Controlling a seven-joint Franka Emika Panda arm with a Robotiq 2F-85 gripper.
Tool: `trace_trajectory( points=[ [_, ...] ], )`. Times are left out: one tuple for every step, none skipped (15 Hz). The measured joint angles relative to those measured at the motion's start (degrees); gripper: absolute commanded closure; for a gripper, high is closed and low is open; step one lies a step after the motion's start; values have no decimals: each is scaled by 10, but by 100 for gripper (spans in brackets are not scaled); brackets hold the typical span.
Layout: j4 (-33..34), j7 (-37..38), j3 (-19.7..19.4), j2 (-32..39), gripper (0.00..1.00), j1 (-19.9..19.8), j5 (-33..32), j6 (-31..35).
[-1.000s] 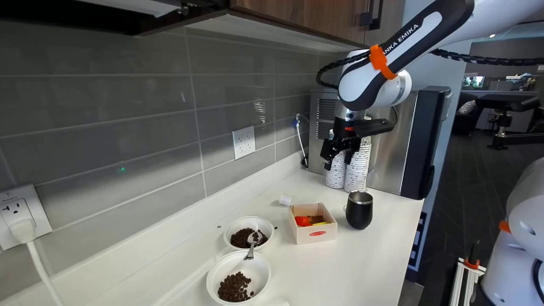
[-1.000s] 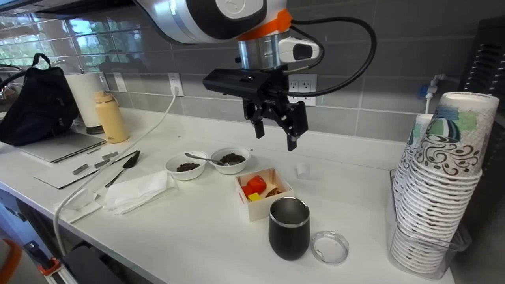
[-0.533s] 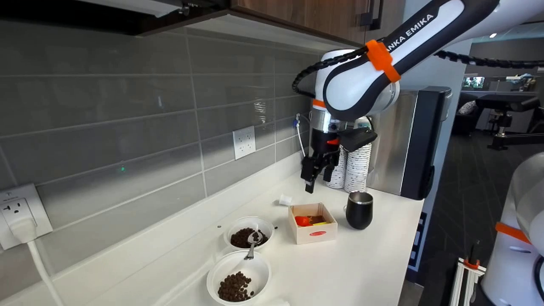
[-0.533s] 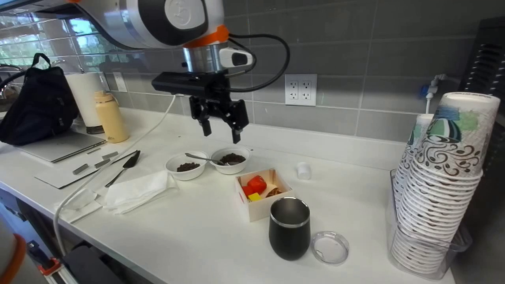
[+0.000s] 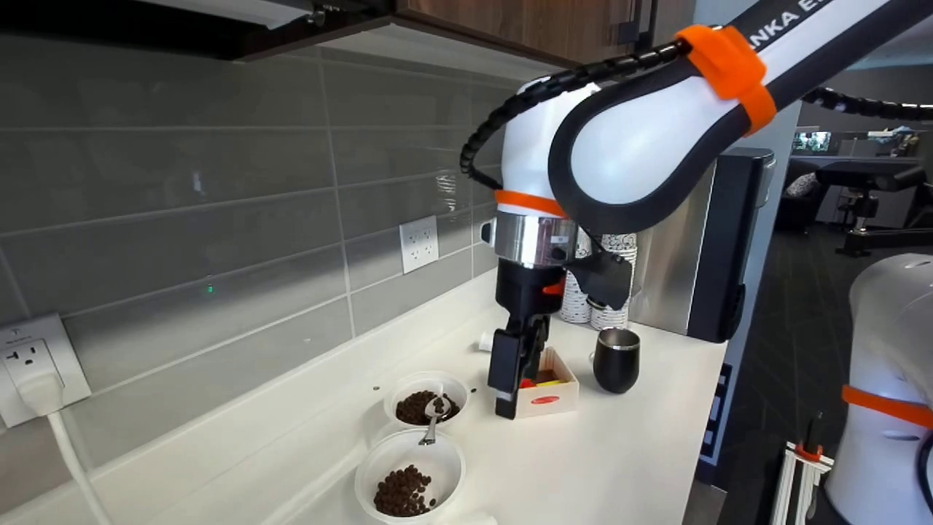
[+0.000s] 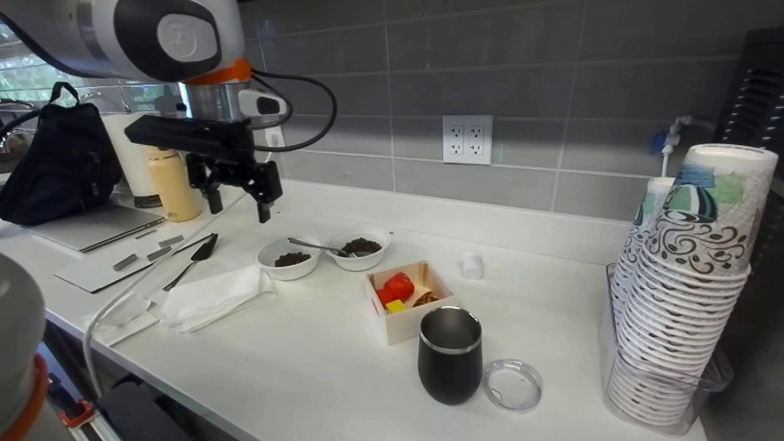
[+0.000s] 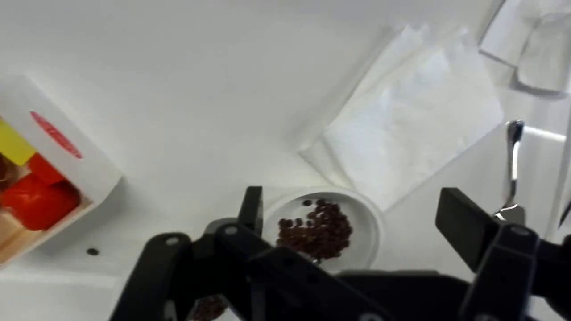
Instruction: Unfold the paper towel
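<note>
- Wrist view: the gripper (image 7: 352,214) has its fingers spread wide apart, holding nothing.
- Folded, the white paper towel (image 7: 415,120) lies on the counter (image 7: 200,89), one corner just beside a bowl (image 7: 366,236) of brown pellets (image 7: 328,232); whether they touch cannot be told.
- In an exterior view, the gripper points down in the air, apart from the towel.
- A spoon (image 6: 315,245) reaches across that bowl's rim into a second bowl (image 6: 358,264).
- Near the bowls, a wooden box (image 6: 404,324) holds red and yellow pieces (image 6: 398,286); a black tumbler (image 6: 450,373) stands upright just beside it.

A black tumbler (image 6: 450,367) stands upright beside a clear lid (image 6: 513,386)
</note>
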Motion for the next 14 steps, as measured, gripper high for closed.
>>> trace_trajectory(
  points=[
    [-5,-8,2,1,0,20,24,0],
    [-6,-20,2,3,0,39,53,0],
    [-6,-30,2,6,0,56,80,0],
    [-6,-36,2,10,0,68,100,1],
    [-6,-39,4,16,0,76,117,4],
    [-6,-39,7,23,0,80,128,11],
    [-6,-38,11,32,0,80,133,23],
    [-7,-35,16,43,0,79,133,40],
    [-7,-30,21,58,0,76,133,63],
    [-8,-25,27,74,0,73,133,90],
    [-9,-20,31,93,0,71,133,118],
    [-10,-15,34,112,0,69,133,147],
    [-10,-11,35,134,0,68,135,173],
    [-11,-9,36,156,0,68,140,195]
  ],
)
